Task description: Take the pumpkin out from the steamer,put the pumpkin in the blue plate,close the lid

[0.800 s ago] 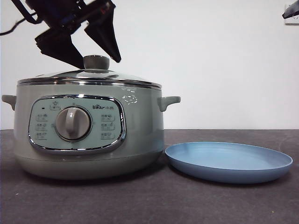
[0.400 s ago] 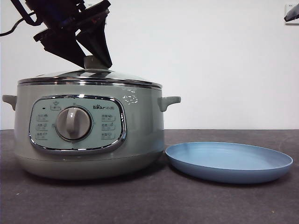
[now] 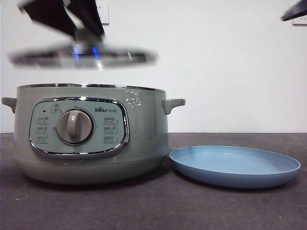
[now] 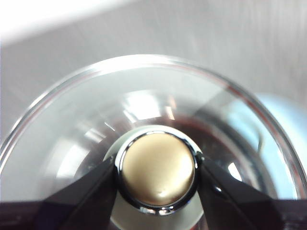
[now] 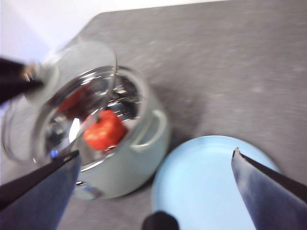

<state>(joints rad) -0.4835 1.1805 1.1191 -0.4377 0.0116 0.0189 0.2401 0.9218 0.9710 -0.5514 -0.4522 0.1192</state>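
My left gripper (image 3: 87,29) is shut on the knob (image 4: 158,168) of the glass lid (image 3: 81,55). It holds the lid level in the air, well above the sage-green steamer (image 3: 91,139), and the lid looks blurred. The steamer's top stands uncovered. In the right wrist view the orange-red pumpkin (image 5: 103,130) lies inside the steamer (image 5: 141,155), partly behind the raised lid (image 5: 72,86). The blue plate (image 3: 235,165) sits on the table just right of the steamer. My right gripper (image 5: 156,152) hangs open and high over the plate (image 5: 201,184), showing only as a dark tip (image 3: 295,10).
A dark grey tabletop (image 3: 158,206) runs under everything, with a white wall behind. The steamer's side handle (image 3: 172,104) juts toward the plate. A wall socket (image 3: 104,13) shows behind the left arm.
The left gripper closed onto the lid's knob and lifted the lid straight up off the steamer. The steamer and the plate have stayed put.
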